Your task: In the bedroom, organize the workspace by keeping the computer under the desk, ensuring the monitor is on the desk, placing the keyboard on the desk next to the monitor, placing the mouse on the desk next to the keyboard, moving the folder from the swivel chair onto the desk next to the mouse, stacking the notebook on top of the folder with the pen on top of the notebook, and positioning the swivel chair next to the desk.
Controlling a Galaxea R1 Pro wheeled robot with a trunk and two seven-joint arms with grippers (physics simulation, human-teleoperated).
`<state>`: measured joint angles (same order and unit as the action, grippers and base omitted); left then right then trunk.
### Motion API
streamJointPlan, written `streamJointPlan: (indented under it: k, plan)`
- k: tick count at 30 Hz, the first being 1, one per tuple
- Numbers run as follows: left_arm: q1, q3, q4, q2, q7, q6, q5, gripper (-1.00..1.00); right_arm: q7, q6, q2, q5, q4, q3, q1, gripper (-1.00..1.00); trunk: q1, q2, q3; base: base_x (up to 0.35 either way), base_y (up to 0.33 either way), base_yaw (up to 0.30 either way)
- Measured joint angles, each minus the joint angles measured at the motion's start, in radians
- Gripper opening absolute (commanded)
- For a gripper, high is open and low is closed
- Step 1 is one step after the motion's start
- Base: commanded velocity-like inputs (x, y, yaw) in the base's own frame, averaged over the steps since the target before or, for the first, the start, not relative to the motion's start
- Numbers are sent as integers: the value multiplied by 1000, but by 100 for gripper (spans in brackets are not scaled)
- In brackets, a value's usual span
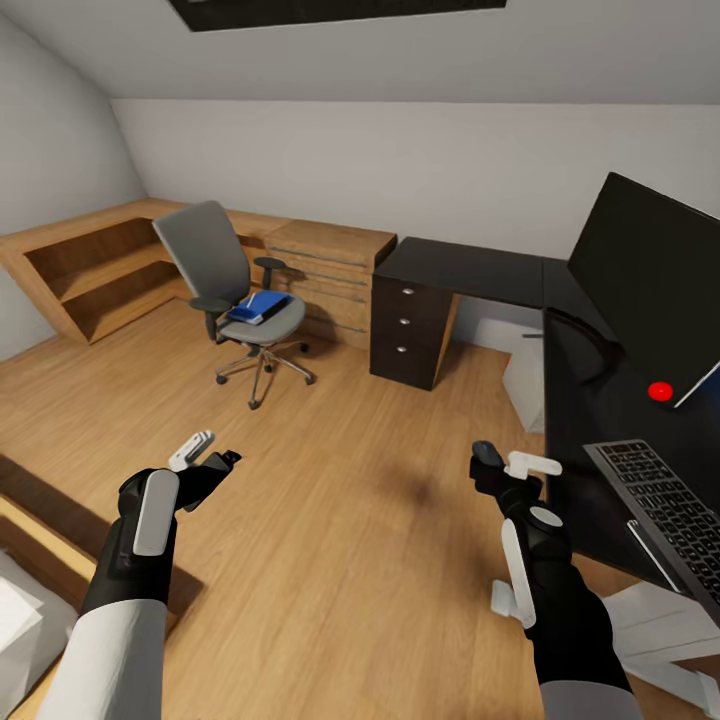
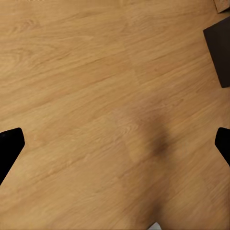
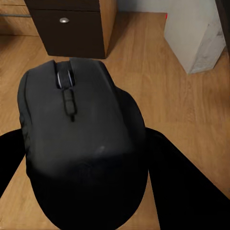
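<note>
Right now the right claw (image 1: 503,462) is clenched on the mouse (image 3: 79,143) above the wood floor (image 1: 350,520), just beside the worktop (image 1: 470,268) that carries the monitor (image 1: 650,265) and keyboard (image 1: 670,510). Meanwhile the left claw (image 1: 205,452) hangs released over bare floor, while the folder (image 1: 258,305) lies on the swivel chair (image 1: 215,265) across the room.
</note>
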<state>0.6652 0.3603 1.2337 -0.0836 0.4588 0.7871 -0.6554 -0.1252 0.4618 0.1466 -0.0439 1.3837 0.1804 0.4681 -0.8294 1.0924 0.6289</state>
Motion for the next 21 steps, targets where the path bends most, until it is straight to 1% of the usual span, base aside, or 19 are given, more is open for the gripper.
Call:
streamJointPlan:
  k: [4, 11, 12, 14, 16, 21]
  plan:
    - [0, -1, -3, 0, 1, 0, 0, 100, 1, 0, 0, 2, 0, -1, -1, -100, 0, 0, 0, 0, 2, 9]
    - [0, -16, -18, 0, 1, 0, 2, 100, 1, 0, 1, 4, 5, -3, -2, -100, 0, 0, -1, 0, 0, 1]
    - [0, -17, -18, 0, 1, 0, 2, 100, -2, 1, 1, 6, 6, -25, -2, -100, 0, 0, -1, 0, 0, 0]
    - [0, -17, -18, 0, 1, 0, 2, 100, -4, 2, 1, 6, 9, -44, -2, -100, 0, 0, -1, 0, 0, 0]
    - [0, -17, -19, 0, -1, 0, 3, 100, -2, 0, -2, 5, 8, -53, -3, -100, 0, 0, -1, 0, 0, 0]
    - [0, -23, -18, 0, -1, 0, 2, 100, -1, -9, -2, 5, 7, -54, -13, -100, 0, 0, -8, 217, 193, 0]
